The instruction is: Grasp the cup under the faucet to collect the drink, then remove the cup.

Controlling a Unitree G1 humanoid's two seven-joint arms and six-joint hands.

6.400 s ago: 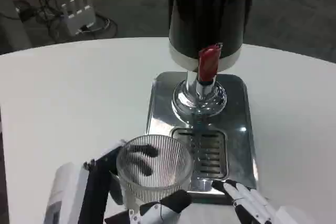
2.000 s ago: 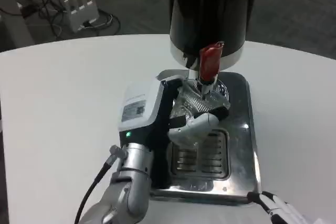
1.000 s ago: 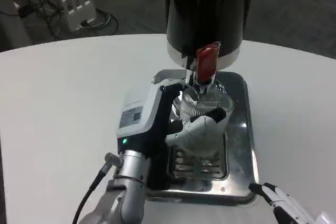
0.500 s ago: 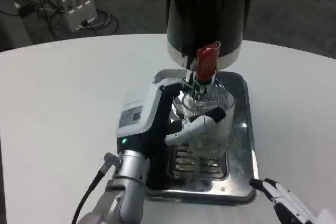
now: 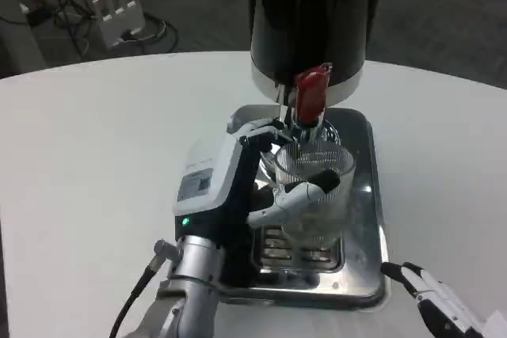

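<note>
A clear ribbed glass cup stands upright over the steel drip tray, just below the red faucet lever of the dark dispenser. My left hand is opening around the cup from its left side, with white and black fingers wrapped across its front. I cannot tell whether the cup holds any liquid. The fingertips of my right hand show at the bottom right corner, apart from the tray and holding nothing.
The tray's slotted grate lies under and in front of the cup. White table surface spreads to the left and right. Off the table at the back left, a white router and cables lie on the floor.
My left hand has carried the cup from the table's near edge up under the faucet. Over the last second it shifted slightly toward me. The right hand stayed low at the bottom right.
</note>
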